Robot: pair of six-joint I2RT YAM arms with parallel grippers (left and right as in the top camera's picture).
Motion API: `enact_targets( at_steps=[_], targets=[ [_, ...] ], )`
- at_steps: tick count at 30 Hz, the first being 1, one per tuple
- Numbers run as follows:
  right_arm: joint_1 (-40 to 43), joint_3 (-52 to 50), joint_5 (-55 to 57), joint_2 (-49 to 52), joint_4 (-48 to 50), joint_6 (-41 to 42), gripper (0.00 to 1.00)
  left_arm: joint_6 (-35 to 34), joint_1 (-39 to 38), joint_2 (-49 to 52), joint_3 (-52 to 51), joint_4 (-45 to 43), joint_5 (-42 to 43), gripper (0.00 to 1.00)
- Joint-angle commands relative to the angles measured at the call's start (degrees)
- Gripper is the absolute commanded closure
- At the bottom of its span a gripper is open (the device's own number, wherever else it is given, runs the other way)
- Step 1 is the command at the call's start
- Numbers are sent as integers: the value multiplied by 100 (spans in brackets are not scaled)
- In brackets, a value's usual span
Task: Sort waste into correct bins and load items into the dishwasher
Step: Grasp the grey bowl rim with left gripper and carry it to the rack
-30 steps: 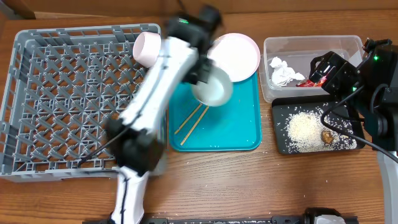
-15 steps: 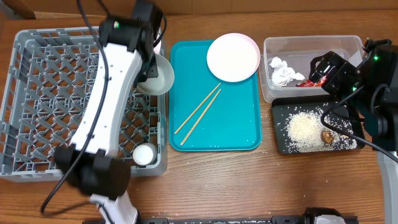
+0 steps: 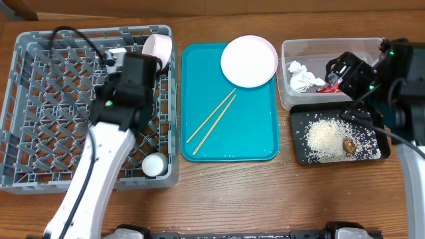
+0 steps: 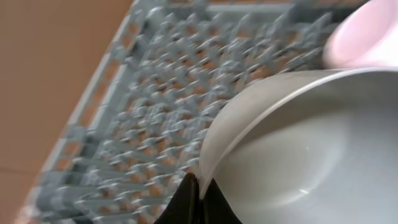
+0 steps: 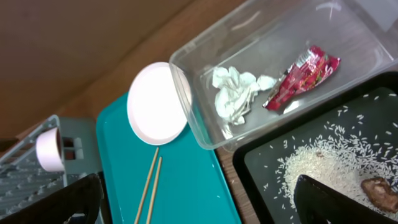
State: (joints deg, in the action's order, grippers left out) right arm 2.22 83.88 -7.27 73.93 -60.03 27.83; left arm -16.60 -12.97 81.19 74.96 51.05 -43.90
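Left of the teal rectangular plastic serving tray point(image 3: 252, 143), over the large square grey plastic dish rack point(image 3: 40, 99), we see the left gripper point(image 4: 200, 199) pinched on the rim of a pale round bowl point(image 4: 298, 162). A pink cup point(image 3: 158, 48) lies just beside it, and a small white cup point(image 3: 154, 164) sits near the tray's lower left corner. On the tray rest a round pinkish-white plate point(image 3: 249, 61) and thin wooden chopsticks point(image 3: 212, 121). Right of the tray, the right gripper point(image 5: 198, 186) hangs wide open and empty over a clear plastic tub point(image 3: 332, 48) holding a crumpled white tissue point(image 3: 302, 76) and a red shiny wrapper point(image 5: 301, 78). Touching the tub, a shallow black tray point(image 3: 368, 156) holds white rice grains point(image 3: 323, 138) and a brown food scrap point(image 3: 349, 144).
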Motion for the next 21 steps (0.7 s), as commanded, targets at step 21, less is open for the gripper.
enact_targets(
  at_steps=[21],
  targets=[
    [11, -24, -28, 271, 24, 20, 0, -50, -730, 2363, -98, -44, -3456, 96]
  ],
)
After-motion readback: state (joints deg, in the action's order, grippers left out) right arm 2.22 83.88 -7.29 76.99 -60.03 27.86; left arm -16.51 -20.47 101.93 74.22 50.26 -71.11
